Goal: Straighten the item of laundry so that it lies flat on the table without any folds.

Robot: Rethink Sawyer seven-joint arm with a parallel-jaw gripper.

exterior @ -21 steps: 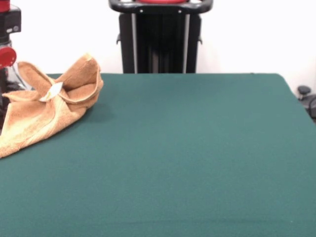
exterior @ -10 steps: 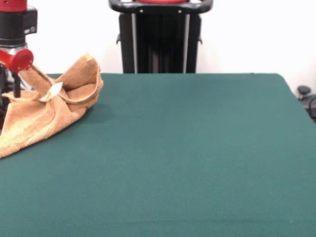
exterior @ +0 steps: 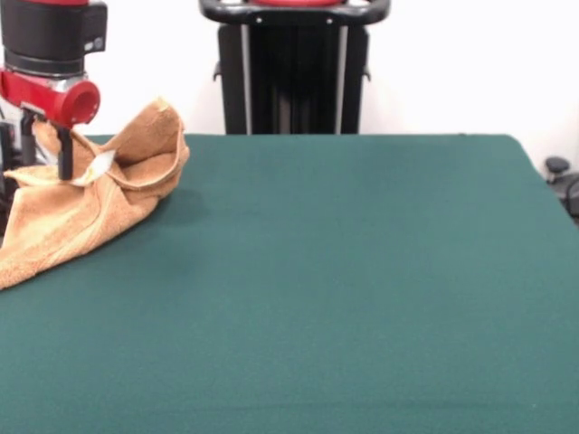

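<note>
The item of laundry (exterior: 90, 212) is an orange-tan towel lying crumpled at the far left of the green table (exterior: 344, 271). Its folds stand up in a peak at its right end, a white label shows in the middle, and its lower left part runs out of the picture. My gripper (exterior: 38, 167), red and black, hangs over the towel's left part. One dark finger (exterior: 65, 154) reaches down to the cloth beside the label, and the other stands near the picture's left edge. The gripper looks open, with a raised fold between the fingers.
A black pedestal (exterior: 294, 68) stands behind the table's far edge at the middle. A dark piece of equipment (exterior: 563, 181) shows past the table's right corner. The table's green top stretches right and forward of the towel.
My gripper has moved right, further into the picture, and now stands over the towel's left folds. The towel has kept its shape and place.
</note>
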